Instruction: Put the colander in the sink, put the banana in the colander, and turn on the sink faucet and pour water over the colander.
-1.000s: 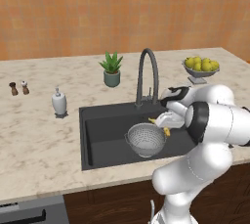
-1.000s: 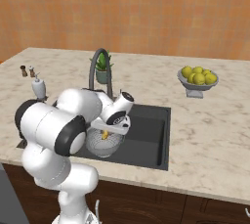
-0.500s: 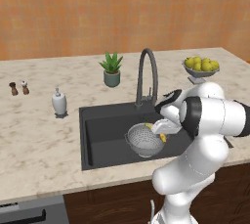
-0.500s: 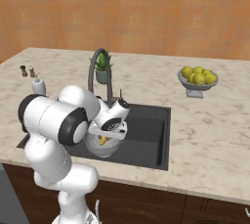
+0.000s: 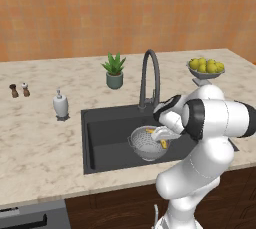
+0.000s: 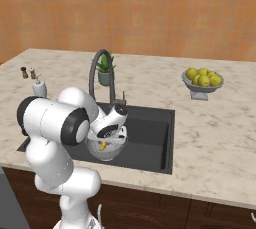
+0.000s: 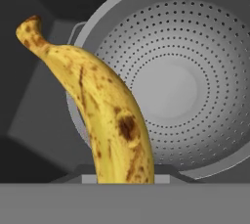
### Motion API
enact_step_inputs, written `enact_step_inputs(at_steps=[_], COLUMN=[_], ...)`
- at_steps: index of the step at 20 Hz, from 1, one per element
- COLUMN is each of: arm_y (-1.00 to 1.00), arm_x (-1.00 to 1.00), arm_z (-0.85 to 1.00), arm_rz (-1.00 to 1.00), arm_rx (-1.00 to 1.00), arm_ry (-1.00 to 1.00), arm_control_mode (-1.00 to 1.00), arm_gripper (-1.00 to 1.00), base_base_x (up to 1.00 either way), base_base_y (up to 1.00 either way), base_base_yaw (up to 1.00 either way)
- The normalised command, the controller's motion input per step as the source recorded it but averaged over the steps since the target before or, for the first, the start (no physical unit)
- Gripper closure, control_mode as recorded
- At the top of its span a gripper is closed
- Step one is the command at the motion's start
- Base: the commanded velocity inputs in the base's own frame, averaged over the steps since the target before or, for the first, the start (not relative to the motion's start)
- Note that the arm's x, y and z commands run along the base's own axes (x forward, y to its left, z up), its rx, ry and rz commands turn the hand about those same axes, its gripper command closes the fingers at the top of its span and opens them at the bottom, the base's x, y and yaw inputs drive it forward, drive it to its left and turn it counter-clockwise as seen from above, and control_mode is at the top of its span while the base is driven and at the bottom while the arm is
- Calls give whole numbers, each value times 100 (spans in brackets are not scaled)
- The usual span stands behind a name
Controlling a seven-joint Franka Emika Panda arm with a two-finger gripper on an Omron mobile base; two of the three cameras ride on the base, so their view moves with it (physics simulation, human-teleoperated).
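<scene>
Up close, the robot's two-finger gripper (image 5: 161, 134) is clamped on the curved yellow banana (image 7: 100, 104) (brown-speckled, pretty ripe), holding it right over the round grey perforated metal colander (image 7: 195, 86). The colander sits inside the big dark grey rectangular sink (image 5: 107, 135), toward its front. Just behind the basin stands the tall dark arched gooseneck faucet (image 5: 150, 75). Further back on the marble counter there's a small potted green plant (image 5: 114, 71).

Grey perforated colander (image 7: 195, 86) sits upright in dark sink (image 5: 107, 135), frame centre. Spotted yellow banana (image 7: 105, 105) hangs over colander's rim, held around its middle. Dark arched sink faucet (image 5: 150, 75) stands behind sink.
</scene>
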Motion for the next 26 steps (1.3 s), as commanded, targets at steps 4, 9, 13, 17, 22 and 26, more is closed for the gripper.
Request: enact_step_inputs(at_steps=[4,9,13,17,22,26], arm_y=[0,0,0,0,-1,-3], arm_x=[9,13,13,15,13,11], arm_z=[-12,-13,-14,-14,-5,-1], arm_rz=[0,0,-2,-2,-1,-1], arm_rx=[0,-1,-6,-10,-8,-5], arm_ry=[0,2,3,2,2,4], arm_control_mode=[-100,-100,-100,-100,-100,-100], arm_gripper=[100,100,100,100,100,100], base_base_x=[0,0,0,0,0,0], base_base_y=[0,0,0,0,0,0], base_base_yaw=[0,0,0,0,0,0])
